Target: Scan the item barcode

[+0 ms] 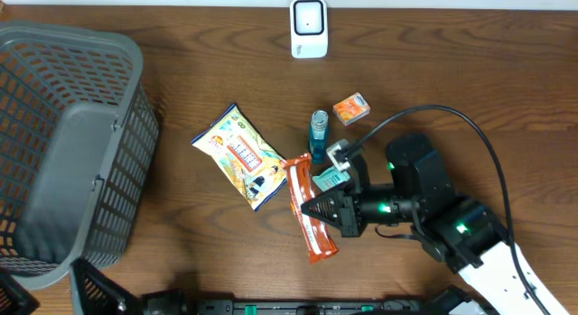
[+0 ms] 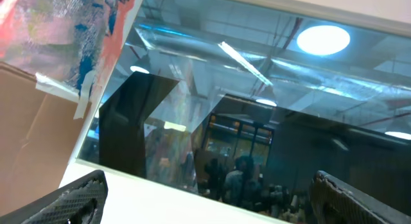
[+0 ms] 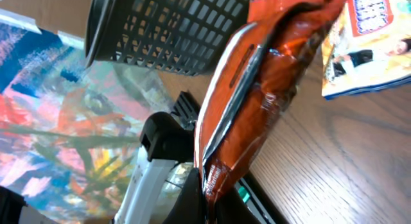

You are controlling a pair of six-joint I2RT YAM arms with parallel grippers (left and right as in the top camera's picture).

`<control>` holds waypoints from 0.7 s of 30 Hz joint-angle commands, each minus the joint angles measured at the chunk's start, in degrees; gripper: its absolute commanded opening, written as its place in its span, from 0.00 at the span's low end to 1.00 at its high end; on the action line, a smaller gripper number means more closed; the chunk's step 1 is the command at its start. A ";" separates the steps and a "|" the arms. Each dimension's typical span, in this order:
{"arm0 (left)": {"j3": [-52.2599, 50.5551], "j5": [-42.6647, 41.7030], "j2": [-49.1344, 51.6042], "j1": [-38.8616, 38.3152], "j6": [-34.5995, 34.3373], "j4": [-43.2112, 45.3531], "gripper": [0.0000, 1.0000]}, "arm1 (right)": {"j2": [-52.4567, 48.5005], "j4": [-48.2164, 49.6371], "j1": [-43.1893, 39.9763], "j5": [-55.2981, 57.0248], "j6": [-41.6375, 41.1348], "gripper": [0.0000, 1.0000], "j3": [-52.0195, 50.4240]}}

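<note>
A long orange snack packet (image 1: 310,216) hangs in the air above the table, just right of its middle, and my right gripper (image 1: 305,209) is shut on its edge. In the right wrist view the packet (image 3: 270,76) stretches up from the pinching fingers (image 3: 221,195), crumpled, with a silver seam showing. A white scanner (image 1: 308,28) stands at the far edge of the table, well apart from the packet. My left gripper (image 2: 207,185) is open with nothing between its dark fingers (image 2: 77,198); it faces a window and ceiling lights, away from the table.
A grey mesh basket (image 1: 117,171) fills the left side. A yellow snack bag (image 1: 239,154) lies left of the packet. A blue bottle (image 1: 319,134), a teal item (image 1: 330,178) and a small orange box (image 1: 352,108) sit just beyond the right gripper.
</note>
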State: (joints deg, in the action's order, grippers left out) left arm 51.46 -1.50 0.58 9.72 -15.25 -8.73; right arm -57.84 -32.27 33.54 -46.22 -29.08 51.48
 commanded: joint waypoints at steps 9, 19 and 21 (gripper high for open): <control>-5.14 0.50 -0.42 0.13 -0.55 1.86 1.00 | 2.03 -6.14 -0.24 4.33 0.85 0.01 0.07; -5.14 0.70 -0.42 0.13 -0.55 2.25 1.00 | 2.03 -6.56 -0.24 4.33 0.87 0.01 0.07; -5.16 0.70 -0.42 0.13 -0.52 2.89 1.00 | 2.03 -6.58 -0.24 4.33 0.87 0.01 0.07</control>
State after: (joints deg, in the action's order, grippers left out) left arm 46.52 -1.13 0.58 9.72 -15.25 -6.96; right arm -56.55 -38.79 33.54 -41.87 -29.06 51.48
